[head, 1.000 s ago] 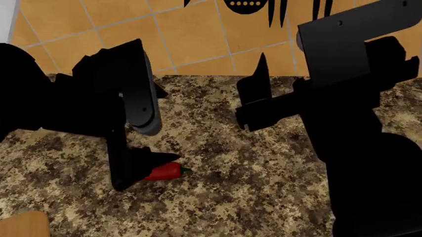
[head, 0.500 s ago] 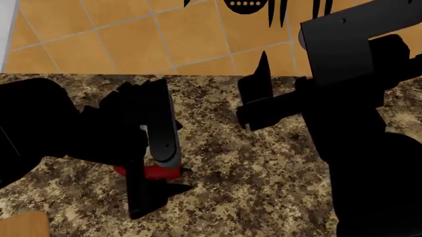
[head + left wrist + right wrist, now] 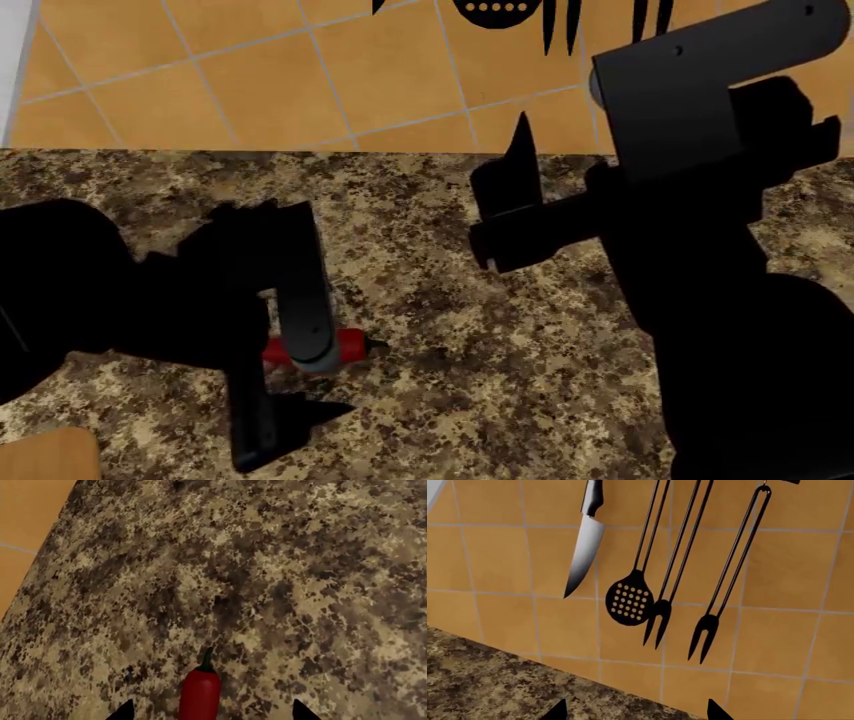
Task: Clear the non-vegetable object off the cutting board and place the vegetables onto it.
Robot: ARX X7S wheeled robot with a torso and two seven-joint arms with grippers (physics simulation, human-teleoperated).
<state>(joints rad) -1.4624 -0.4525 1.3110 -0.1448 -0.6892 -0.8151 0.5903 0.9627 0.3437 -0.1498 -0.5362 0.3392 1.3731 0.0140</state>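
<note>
The slim red chili (image 3: pixel 199 696) with its green stem lies on the speckled counter. In the left wrist view it sits between the two tips of my left gripper (image 3: pixel 210 714), which is open and straddles it without gripping. In the head view the chili (image 3: pixel 351 346) shows partly from behind the left arm, with the left gripper (image 3: pixel 296 400) pointing down over it. A corner of the tan cutting board (image 3: pixel 47 455) shows at the bottom left. My right gripper (image 3: pixel 501 200) is raised, open and empty (image 3: pixel 635 712). The radish, the beet and the non-vegetable object to clear are out of view.
An orange tiled wall (image 3: pixel 267 70) rises behind the granite counter (image 3: pixel 507 370). A knife (image 3: pixel 584 555), a slotted spoon (image 3: pixel 629 602) and two forks (image 3: pixel 704 630) hang on the wall in front of the right gripper.
My left arm has swung over the chili and lowered, so the open fingers now straddle it. The chili has not moved. The right arm has barely shifted.
</note>
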